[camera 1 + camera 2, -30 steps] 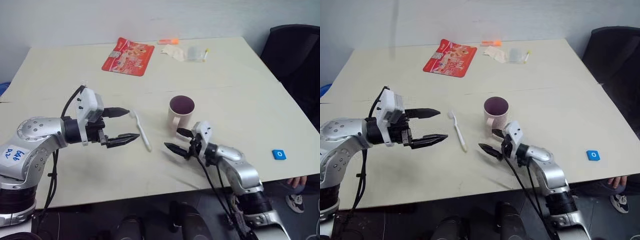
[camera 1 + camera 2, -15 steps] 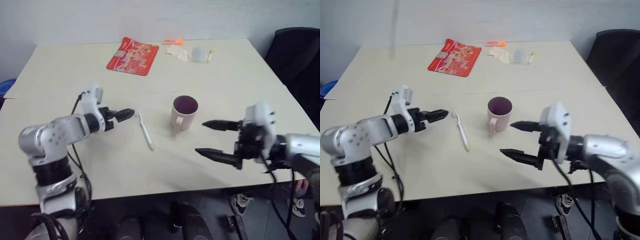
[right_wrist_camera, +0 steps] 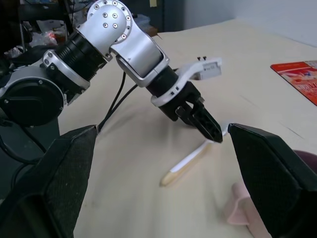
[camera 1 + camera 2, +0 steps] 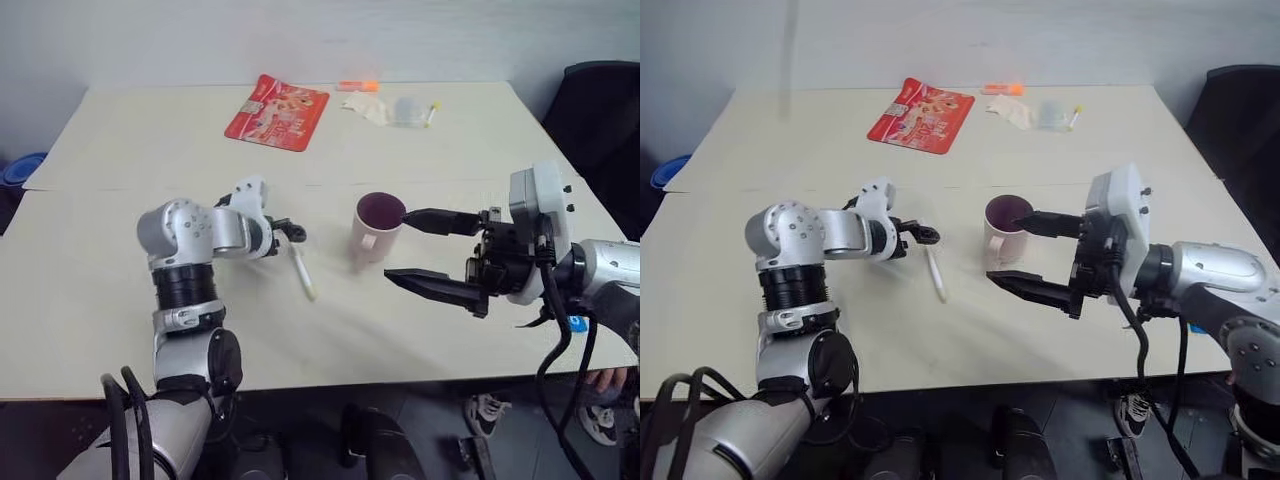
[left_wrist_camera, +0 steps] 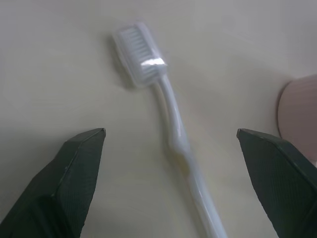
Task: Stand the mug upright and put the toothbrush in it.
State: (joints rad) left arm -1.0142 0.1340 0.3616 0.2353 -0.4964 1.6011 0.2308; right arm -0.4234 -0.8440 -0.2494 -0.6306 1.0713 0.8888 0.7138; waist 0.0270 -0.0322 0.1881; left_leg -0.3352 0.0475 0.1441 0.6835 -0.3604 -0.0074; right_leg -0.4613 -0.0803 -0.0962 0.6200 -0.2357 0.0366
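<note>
The pale pink mug [image 4: 378, 225] stands upright mid-table, its dark inside facing up. To its left the white toothbrush [image 4: 301, 270] lies flat, bristled head toward the far side. My left gripper [image 4: 290, 232] hangs just over the head end, pointing down. In the left wrist view its two fingers are open on either side of the toothbrush [image 5: 173, 134], with nothing held. My right gripper [image 4: 398, 245] hovers above the table just right of the mug, open and empty, pointing left. The right wrist view looks past the mug's handle [image 3: 242, 213] to the left gripper [image 3: 203, 124].
A red packet [image 4: 277, 98], a small orange item [image 4: 358, 86] and a clear plastic wrapper [image 4: 405, 108] lie near the table's far edge. A black chair [image 4: 600, 100] stands off the right side. A small blue object [image 4: 578, 322] peeks out by my right arm.
My left gripper has swung forward and down, rolling at the wrist, to sit over the toothbrush's head. My right gripper has lifted off the table near the mug. The camera has shifted.
</note>
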